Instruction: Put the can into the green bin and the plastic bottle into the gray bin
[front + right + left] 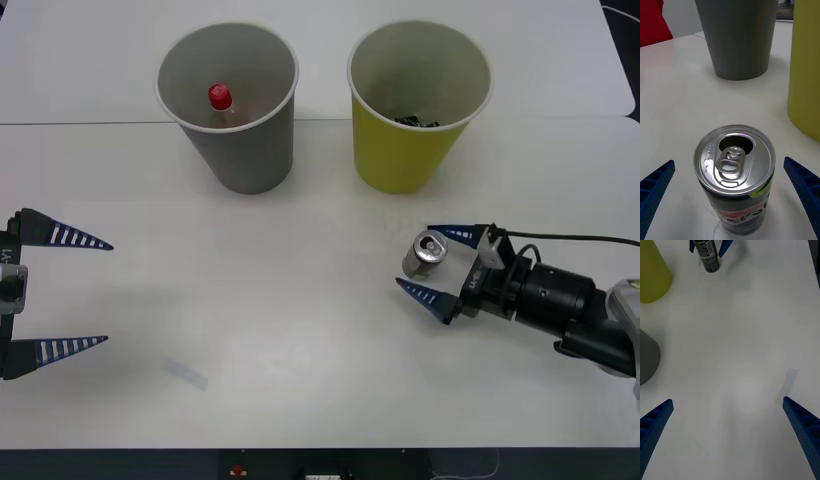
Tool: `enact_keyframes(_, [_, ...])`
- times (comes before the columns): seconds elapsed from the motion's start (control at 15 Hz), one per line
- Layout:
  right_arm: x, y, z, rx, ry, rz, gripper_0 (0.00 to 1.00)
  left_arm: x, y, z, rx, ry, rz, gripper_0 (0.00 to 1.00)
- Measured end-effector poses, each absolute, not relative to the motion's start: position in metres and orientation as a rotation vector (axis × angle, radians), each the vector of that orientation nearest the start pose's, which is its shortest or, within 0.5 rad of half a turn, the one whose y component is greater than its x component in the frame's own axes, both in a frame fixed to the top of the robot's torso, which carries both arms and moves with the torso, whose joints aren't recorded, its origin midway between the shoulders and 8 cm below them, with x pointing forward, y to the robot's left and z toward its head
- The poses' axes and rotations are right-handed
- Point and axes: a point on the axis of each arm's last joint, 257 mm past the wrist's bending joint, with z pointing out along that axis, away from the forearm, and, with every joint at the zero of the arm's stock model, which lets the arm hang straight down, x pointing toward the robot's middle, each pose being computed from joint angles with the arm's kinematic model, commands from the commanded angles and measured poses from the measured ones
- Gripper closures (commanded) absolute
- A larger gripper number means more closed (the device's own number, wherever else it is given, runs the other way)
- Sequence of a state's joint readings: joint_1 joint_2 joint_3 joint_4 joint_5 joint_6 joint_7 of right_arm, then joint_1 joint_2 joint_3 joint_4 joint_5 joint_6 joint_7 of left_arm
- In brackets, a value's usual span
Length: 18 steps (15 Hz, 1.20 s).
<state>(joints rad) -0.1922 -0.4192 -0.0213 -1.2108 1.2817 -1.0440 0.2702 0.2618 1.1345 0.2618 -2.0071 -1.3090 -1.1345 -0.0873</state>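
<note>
The right end effector [428, 263] is sitting wide open around the upright can [425, 254] on the counter [300, 330], fingers not touching it, near the green bin [415, 105]; the left end effector [88, 292] is waiting open, empty, at far left.

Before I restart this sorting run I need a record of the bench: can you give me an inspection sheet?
Surface: white table, bare around the work.
Job's things: bottle inside gray bin; can upright on the table, in front of green bin.
Clutter: small clear strip lying flat; dark bits in the green bin.
Grippers: right gripper open, straddling the can, fingers apart from it; left gripper open over the table's left side.
Cables: black cable running to the right gripper.
Surroundings: red object beyond the table.
</note>
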Motion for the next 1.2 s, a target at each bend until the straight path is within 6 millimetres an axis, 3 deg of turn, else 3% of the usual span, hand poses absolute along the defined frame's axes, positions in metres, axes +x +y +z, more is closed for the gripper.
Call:
enact_keyframes(0.13, [0.4761, -0.1567, -0.2714, -0.982, 1.484, 0.543, 0.0, 0.3413, 0.2858, -0.1666, 1.762, 1.443, -0.118, 0.0])
enact_keyframes(0.2, [0.4759, -0.156, -0.2717, -0.983, 1.484, 0.544, 0.05, 0.3413, 0.2858, -0.1666, 1.762, 1.443, -0.118, 0.0])
enact_keyframes(0.27, [0.476, -0.1557, -0.2718, -0.984, 1.483, 0.542, 0.79, 0.3413, 0.2858, -0.1666, 1.762, 1.443, -0.118, 0.0])
enact_keyframes(0.33, [0.4761, -0.1555, -0.2725, -0.985, 1.485, 0.541, 1.0, 0.3413, 0.2858, -0.1666, 1.762, 1.443, -0.118, 0.0])
enact_keyframes(1.2, [0.4695, -0.1529, -0.2683, -1.02, 1.472, 0.571, 1.0, 0.3413, 0.2858, -0.1666, 1.762, 1.443, -0.118, 0.0])
